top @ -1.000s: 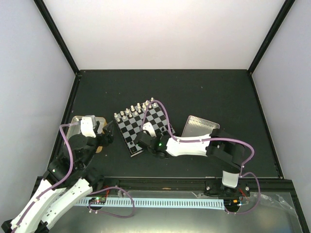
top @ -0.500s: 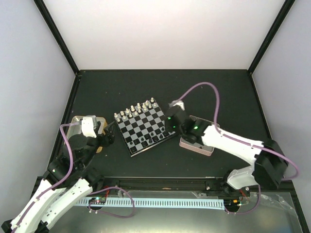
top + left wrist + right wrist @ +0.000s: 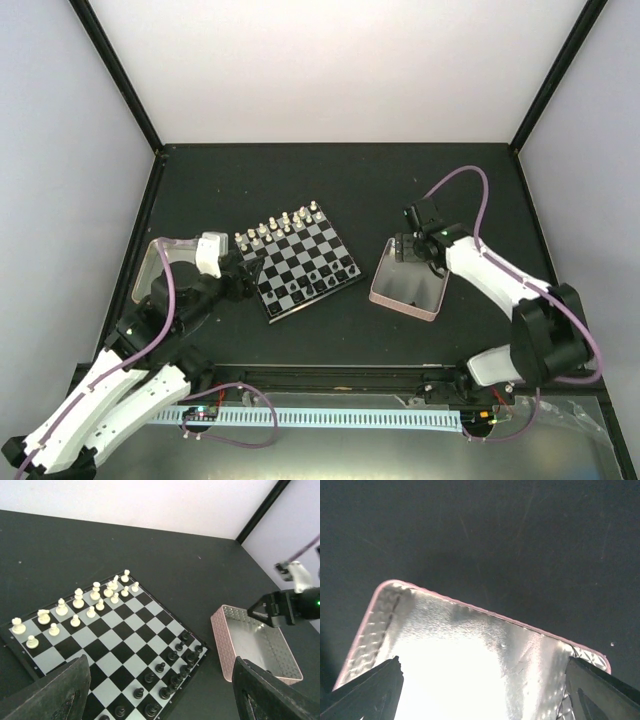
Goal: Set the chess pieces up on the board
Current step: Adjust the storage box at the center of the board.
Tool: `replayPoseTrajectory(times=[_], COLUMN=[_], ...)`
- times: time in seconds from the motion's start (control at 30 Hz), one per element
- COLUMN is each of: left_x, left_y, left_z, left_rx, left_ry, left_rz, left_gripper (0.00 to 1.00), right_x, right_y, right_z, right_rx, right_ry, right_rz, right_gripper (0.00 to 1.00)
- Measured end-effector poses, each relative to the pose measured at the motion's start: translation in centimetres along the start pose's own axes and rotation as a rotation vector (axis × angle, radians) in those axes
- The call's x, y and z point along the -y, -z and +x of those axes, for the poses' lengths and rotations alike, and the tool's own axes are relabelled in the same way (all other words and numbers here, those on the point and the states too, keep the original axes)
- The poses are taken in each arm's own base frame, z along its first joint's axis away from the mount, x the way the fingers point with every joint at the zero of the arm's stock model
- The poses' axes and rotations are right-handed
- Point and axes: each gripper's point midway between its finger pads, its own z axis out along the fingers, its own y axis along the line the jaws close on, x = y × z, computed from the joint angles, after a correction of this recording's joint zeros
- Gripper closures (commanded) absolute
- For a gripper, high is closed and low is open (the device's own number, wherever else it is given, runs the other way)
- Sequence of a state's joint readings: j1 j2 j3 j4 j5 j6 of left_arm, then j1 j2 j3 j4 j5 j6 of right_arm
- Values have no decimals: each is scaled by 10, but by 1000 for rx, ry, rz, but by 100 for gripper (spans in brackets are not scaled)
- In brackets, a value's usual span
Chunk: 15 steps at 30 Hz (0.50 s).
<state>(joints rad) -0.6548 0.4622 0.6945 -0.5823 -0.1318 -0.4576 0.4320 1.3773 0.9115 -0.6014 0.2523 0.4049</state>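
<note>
**Desk:** What moved in the last second?

**Photographer:** Mostly the right gripper [image 3: 410, 248]. It was low over the near rows of the board [image 3: 300, 265], and it has since swung off to the right. It now hangs above the pink-rimmed tray [image 3: 402, 307] with its jaws spread wide and nothing between them.

**Desk:** And the other arm?

**Photographer:** The left gripper [image 3: 238, 278] has slid from over the tan-rimmed tray [image 3: 147, 262] to the board's left edge. Its fingers are apart and carry nothing, and its own camera looks down across the squares.

**Desk:** Where are the pieces?

**Photographer:** All that can be seen, except a dark one in the pink-rimmed tray, are on the board, which sits mid-desk between the two trays. The white pieces [image 3: 80, 602] stand in two rows along the far side. The black pieces [image 3: 172, 672] crowd the near side in a looser line, with a few standing a square or so forward.

**Desk:** What does that mean for the job?

**Photographer:** My reading is that the right arm has finished a drop on the black side and gone back for more. Glare washes out the tray floor in the wrist view, and no piece can be made out there. Once the tray is empty, only tidying the black ranks remains.
</note>
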Motion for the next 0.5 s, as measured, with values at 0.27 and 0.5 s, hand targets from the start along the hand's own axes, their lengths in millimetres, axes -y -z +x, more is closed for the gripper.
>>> replayPoseTrajectory(times=[0.27,0.5], left_x=[7,7], left_y=[-4,-8], left_z=[3,7], left_rx=[-23,-41], left_ry=[9,8], left_rz=[38,32], left_gripper=[21,21], right_x=[-2,-4], right_y=[-30,-39], right_z=[4,-8], right_rx=[-106,-106], right_ry=[132,176], right_rz=[42,64], right_gripper=[8,8])
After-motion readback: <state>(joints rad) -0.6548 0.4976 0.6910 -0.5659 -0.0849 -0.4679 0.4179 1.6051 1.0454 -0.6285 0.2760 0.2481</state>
